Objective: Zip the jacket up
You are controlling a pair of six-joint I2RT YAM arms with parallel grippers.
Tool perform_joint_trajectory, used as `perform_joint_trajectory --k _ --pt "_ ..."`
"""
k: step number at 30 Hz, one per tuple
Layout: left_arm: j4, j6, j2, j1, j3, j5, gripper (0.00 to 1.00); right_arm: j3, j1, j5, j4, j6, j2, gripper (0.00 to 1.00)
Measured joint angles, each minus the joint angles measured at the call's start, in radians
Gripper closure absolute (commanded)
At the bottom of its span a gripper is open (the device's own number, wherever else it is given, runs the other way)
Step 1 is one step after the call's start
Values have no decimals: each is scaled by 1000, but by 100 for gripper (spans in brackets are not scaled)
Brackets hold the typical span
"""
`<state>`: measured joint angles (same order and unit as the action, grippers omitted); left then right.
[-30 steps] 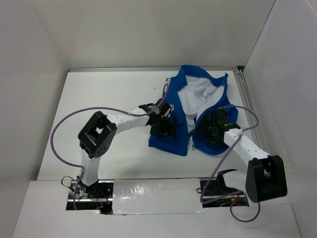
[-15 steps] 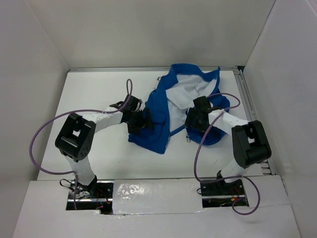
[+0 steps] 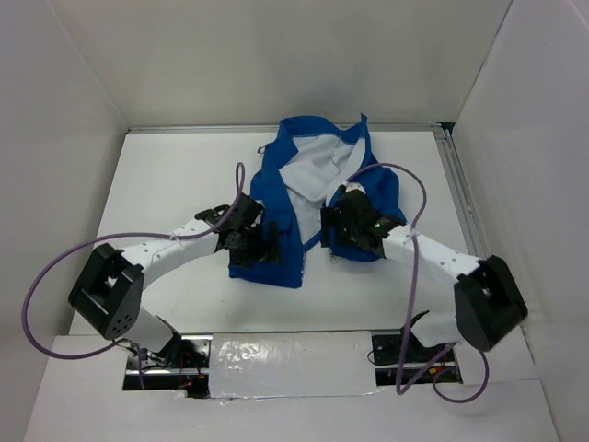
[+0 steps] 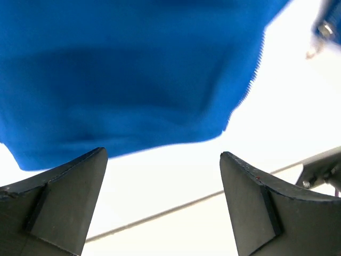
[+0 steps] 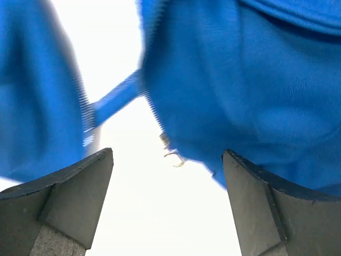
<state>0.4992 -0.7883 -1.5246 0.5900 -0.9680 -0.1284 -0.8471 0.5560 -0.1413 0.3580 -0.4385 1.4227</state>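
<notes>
Toward the far middle of the surface [image 3: 166, 175] lies the jacket [image 3: 293, 262], its front open, white lining showing between two blue panels and the collar turned away from the arms. The left claw [image 4: 162, 160] hovers over the lower hem of one panel, spread wide and holding nothing. The right claw [image 5: 168, 154] hangs over the other panel's lower edge, likewise spread with nothing between its fingers. Cloth like this looks light and limp, apt to bunch or slide, so a pinch on loose fabric would probably drag the whole garment. Better holds seem to be the small metal zipper pull [image 5: 171, 153] dangling under the right claw, and the toothed edge [image 4: 257, 66] near the hem, held taut.
</notes>
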Motion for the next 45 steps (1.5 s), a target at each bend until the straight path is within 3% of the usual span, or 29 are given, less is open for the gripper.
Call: perform_joint_trajectory --k 7,15,19,23,31,37,40,43,44,45 --pt "29 -36 70 109 3 18 1 64 26 68 -65 8 -204 10" --pt "65 -89 -126 230 -81 40 1 158 19 92 -32 -42 -315 7" --pt "89 -135 -219 231 -135 73 2 175 8 88 -26 -68 -364 7" --pt "142 -190 -280 230 -196 111 15 194 -5 82 -23 -85 -398 7" --pt "264 -302 -378 280 -315 218 13 221 -27 50 -13 -101 -418 7" --pt "319 -347 -435 286 -384 214 14 221 -34 43 -13 -108 -418 7" --pt "318 -346 -449 285 -395 195 23 221 -40 41 -12 -111 -418 7" --pt "307 -340 -463 284 -396 176 44 221 -43 40 -12 -114 -418 7" --pt "306 -338 -468 284 -396 171 67 221 -44 40 -12 -114 -418 8" --pt "309 -337 -474 284 -396 167 78 221 -45 39 -12 -114 -418 10"
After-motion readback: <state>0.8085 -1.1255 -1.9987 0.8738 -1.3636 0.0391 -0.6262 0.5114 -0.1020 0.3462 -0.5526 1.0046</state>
